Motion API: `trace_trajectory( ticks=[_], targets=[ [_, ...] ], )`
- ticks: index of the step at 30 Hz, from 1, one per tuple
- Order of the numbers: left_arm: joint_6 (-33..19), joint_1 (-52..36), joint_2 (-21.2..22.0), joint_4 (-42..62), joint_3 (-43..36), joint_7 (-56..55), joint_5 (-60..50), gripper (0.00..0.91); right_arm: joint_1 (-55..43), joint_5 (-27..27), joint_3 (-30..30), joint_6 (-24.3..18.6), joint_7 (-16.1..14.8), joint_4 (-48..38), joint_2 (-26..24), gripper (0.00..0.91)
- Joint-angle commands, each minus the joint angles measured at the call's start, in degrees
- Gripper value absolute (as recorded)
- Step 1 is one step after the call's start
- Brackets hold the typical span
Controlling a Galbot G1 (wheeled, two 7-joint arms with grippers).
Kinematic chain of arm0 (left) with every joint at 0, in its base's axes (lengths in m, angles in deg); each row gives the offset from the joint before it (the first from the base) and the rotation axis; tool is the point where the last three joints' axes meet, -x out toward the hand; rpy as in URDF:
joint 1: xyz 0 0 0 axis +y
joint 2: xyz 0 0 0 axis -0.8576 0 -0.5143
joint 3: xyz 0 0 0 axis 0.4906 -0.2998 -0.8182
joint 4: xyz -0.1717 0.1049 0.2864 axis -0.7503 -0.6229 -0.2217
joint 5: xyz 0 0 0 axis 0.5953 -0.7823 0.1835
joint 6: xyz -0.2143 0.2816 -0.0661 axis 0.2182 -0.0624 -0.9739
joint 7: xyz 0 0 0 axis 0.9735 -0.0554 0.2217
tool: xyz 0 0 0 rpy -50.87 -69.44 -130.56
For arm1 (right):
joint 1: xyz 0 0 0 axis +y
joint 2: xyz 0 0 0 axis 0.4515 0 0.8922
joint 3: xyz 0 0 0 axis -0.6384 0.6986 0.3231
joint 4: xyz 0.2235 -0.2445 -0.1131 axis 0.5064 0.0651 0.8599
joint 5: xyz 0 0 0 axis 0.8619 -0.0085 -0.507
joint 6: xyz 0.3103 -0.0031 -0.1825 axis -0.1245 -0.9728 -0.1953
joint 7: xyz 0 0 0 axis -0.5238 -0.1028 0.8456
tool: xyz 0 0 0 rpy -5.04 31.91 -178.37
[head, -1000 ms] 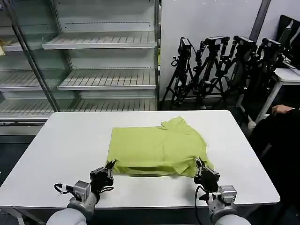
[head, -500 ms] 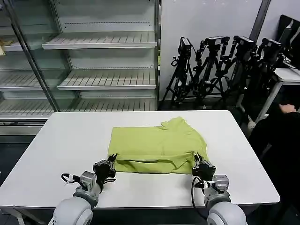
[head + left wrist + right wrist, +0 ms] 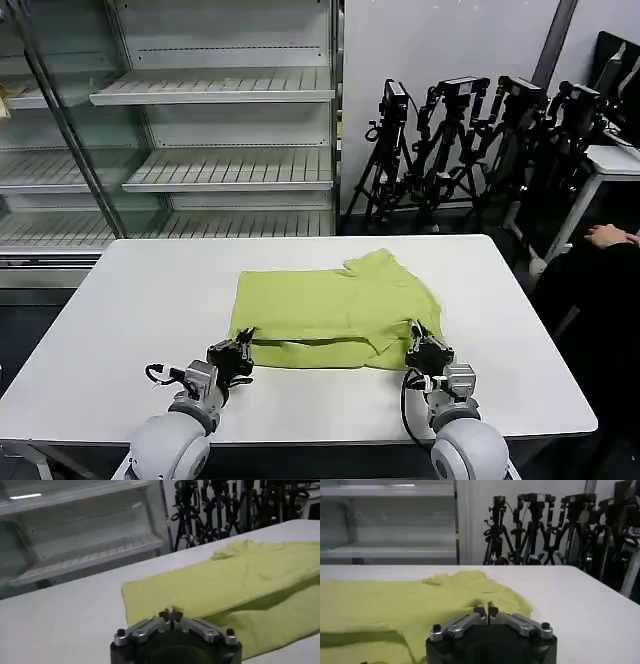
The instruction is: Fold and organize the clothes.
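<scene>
The clothes are one lime yellow-green T-shirt [image 3: 330, 300] lying partly folded in the middle of the white table [image 3: 140, 300], with a sleeve sticking out at its far right. My left gripper [image 3: 243, 340] is shut on the shirt's near left corner. My right gripper [image 3: 418, 335] is shut on the near right corner. Both hold the near edge lifted slightly, doubled back over the layer below. In the left wrist view the gripper [image 3: 170, 614] pinches the fabric [image 3: 240, 575]. In the right wrist view the gripper [image 3: 486, 611] also pinches the cloth [image 3: 380, 600].
A glass-fronted shelving unit [image 3: 200, 130] stands behind the table. Camera tripods [image 3: 470, 140] cluster at the back right. Bare tabletop runs along both sides of the shirt and between it and the near edge [image 3: 320, 430].
Both grippers have moved away from me toward the far side, carrying the shirt's near edge with them; the folded shirt now looks shorter front to back.
</scene>
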Motion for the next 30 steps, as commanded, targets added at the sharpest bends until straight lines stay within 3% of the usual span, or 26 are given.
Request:
trace_trajectory(
  ticks=[1,8,12,15,25,28,29,30],
  targets=[
    [-1.0,0.2,0.2,0.3,-0.1,0.0,-0.4,0.907,1.9,-1.8,-0.3,-0.3,-0.6,0.3,0.4,0.907],
    [-2.1,5.6,1.6,-3.8,3.2,-1.2,-0.2,0.907,6.3,-2.3,-2.1,-1.2,0.5,4.4,0.9,0.907],
    [-2.2,9.3,2.6,-5.6,4.8,-1.3,0.0,0.907,9.2,-2.4,-4.6,0.7,2.7,6.6,1.1,0.907],
    [-2.4,11.6,2.9,-6.6,5.7,-1.5,0.4,0.907,10.8,-2.2,-5.9,1.3,2.8,7.1,1.0,0.907],
    [-0.7,10.2,2.8,-4.2,5.8,-2.4,4.2,0.907,12.0,-0.9,-7.5,3.9,3.1,6.3,1.7,0.907],
    [-0.4,9.0,2.9,-3.2,5.2,-2.6,4.4,0.715,11.9,0.8,-8.1,4.6,3.2,6.2,1.6,0.907],
    [-0.4,8.7,2.8,-3.0,5.1,-2.6,4.4,0.554,11.9,1.2,-8.2,4.7,3.2,6.1,1.6,0.907],
    [-0.4,8.1,2.8,-2.8,4.9,-2.6,4.5,0.494,11.8,1.7,-8.3,5.0,2.8,5.9,1.5,0.907]
  ],
)
